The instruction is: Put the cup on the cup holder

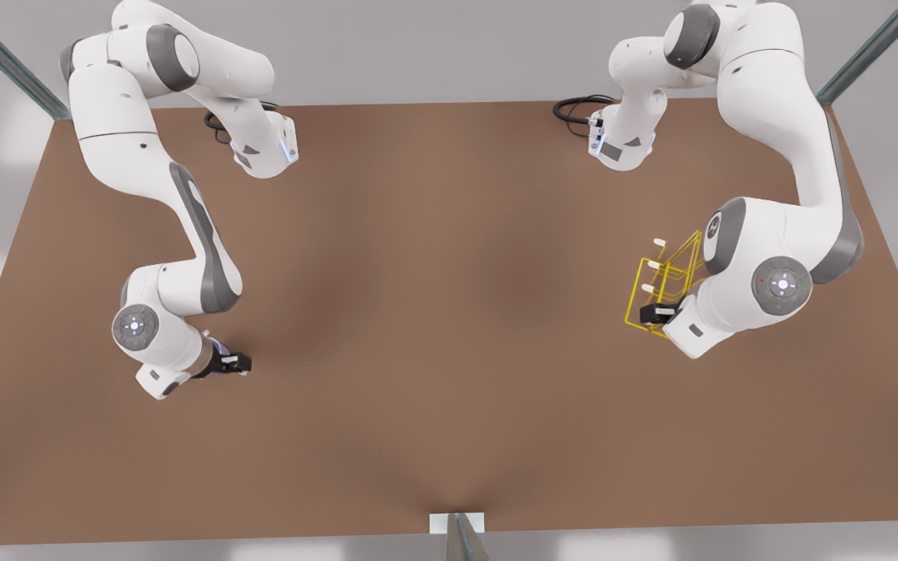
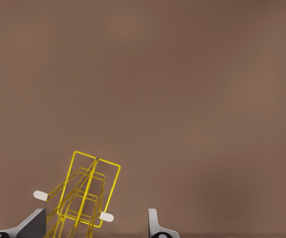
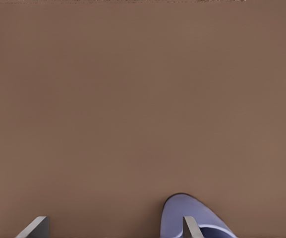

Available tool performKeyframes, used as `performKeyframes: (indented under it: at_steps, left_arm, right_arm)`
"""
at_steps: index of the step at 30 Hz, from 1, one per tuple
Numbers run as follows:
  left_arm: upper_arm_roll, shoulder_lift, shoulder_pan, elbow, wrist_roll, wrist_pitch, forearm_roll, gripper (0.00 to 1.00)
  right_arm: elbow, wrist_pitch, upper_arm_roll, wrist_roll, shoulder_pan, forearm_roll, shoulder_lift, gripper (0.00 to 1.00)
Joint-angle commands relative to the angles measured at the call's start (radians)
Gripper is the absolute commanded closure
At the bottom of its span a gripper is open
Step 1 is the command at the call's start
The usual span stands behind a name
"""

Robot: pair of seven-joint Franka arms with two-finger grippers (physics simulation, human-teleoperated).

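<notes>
A plain brown counter (image 1: 433, 327) fills the scene, backed by a pale grey wall. The left gripper (image 1: 658, 313), on the arm at the front view's right, is seen at the small yellow thin-wire cup holder (image 1: 663, 284) with white-capped slanted pegs; in the left wrist view its fingers (image 2: 155, 225) stand well apart, one on each side of the rack's near end, with nothing held. The right gripper (image 1: 232, 361), at the front view's left, is set low by the small lavender-blue tapered cup (image 3: 190, 218). In the right wrist view its fingers (image 3: 191, 227) are spread wide, one of them lying over the cup's rim, and no grip is made. The two task things lie well apart across the counter. The step in hand is judged to be the first grasp: a closing on the cup's wall is called for next, then a lift and a carry toward a peg.
</notes>
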Motion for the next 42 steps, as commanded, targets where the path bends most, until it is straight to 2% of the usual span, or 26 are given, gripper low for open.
performKeyframes:
  at_steps: [1,5,9,11,18,25,30,42]
  left_arm:
    - [0.000,-0.001,0.001,0.000,-0.021,-0.001,0.001,0.00]
    - [0.000,-0.001,-0.001,0.000,-0.023,-0.001,-0.001,0.00]
    - [-0.002,0.000,-0.002,0.000,-0.049,-0.001,-0.002,0.00]
    - [-0.002,0.000,-0.001,0.000,-0.049,-0.001,-0.007,0.00]
    - [-0.002,0.002,-0.002,0.000,-0.057,-0.001,-0.009,0.00]
    - [-0.008,0.002,-0.005,-0.006,-0.078,-0.015,-0.012,0.00]
    - [-0.009,0.003,-0.010,-0.006,-0.101,-0.015,-0.012,0.00]
    - [-0.009,0.003,-0.021,-0.012,-0.118,-0.017,-0.010,0.00]
  right_arm:
    - [-0.001,0.014,0.000,0.019,0.000,0.001,-0.001,0.00]
    - [-0.093,0.029,0.000,0.019,-0.007,0.001,-0.062,0.00]
    - [-0.102,0.039,0.000,0.019,-0.007,0.001,-0.061,0.00]
    - [-0.174,0.066,0.003,0.019,-0.006,0.006,-0.107,0.00]
    - [-0.220,0.088,0.005,0.022,-0.003,0.007,-0.124,0.00]
    - [-0.249,0.132,0.005,0.021,-0.007,0.007,-0.117,0.00]
    - [-0.265,0.154,0.011,0.002,-0.079,-0.019,-0.122,0.00]
    - [-0.266,0.189,0.011,0.004,-0.076,-0.024,-0.093,0.00]
